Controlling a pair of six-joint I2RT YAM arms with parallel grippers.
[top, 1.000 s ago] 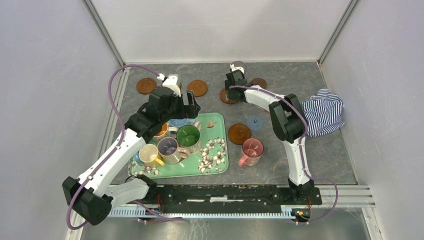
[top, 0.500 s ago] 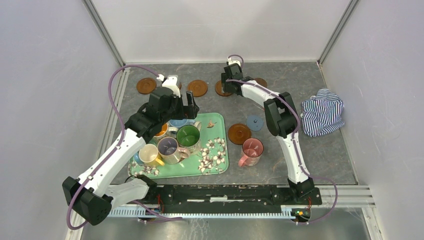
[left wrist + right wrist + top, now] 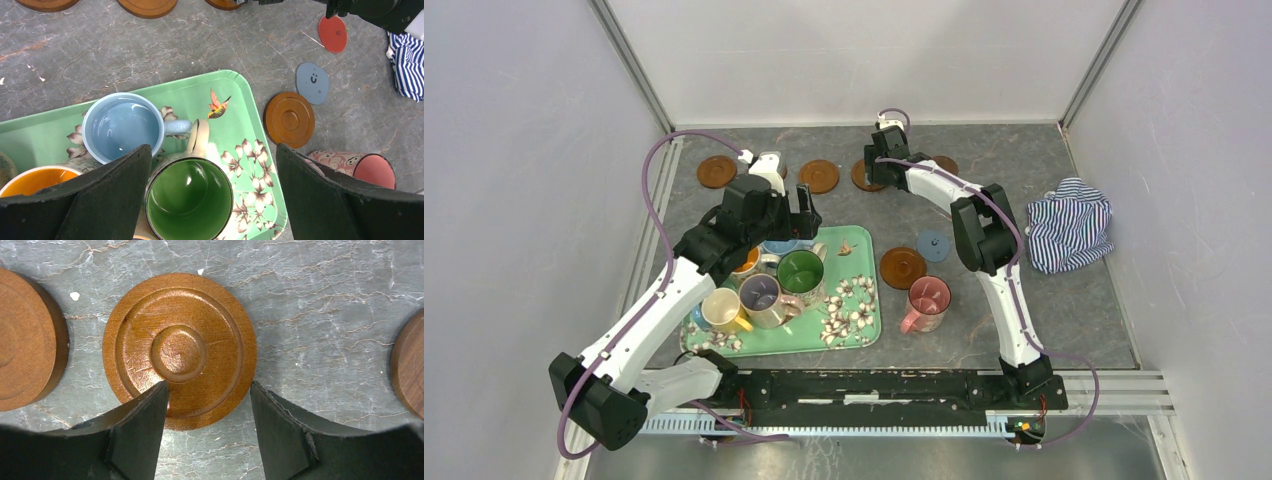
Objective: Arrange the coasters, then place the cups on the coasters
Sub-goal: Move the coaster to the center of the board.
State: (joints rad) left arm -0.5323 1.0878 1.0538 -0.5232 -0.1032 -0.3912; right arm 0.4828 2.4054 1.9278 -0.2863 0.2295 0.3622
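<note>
Several cups stand in a green floral tray (image 3: 862,322): green (image 3: 189,204), light blue (image 3: 122,126), orange (image 3: 35,181), lilac (image 3: 761,293) and yellow (image 3: 722,308). A pink cup (image 3: 927,297) stands on the table beside an orange coaster (image 3: 903,267), not on it. My left gripper (image 3: 212,150) hangs wide open above the green cup. At the back, my right gripper (image 3: 209,387) is open over the near rim of a ringed wooden coaster (image 3: 180,347), which lies flat on the table. Four more wooden coasters (image 3: 717,171) (image 3: 819,176) lie in the same back row.
A blue-grey coaster (image 3: 933,244) lies right of the tray and a small reddish one (image 3: 943,165) lies behind the right arm. A striped cloth (image 3: 1072,225) is bunched at the right wall. White walls close off the table's sides and back.
The right gripper slid left and toward the back wall, and the wooden coaster under it moved along into the back row. Its jaws widened slightly. The left arm stayed still.
</note>
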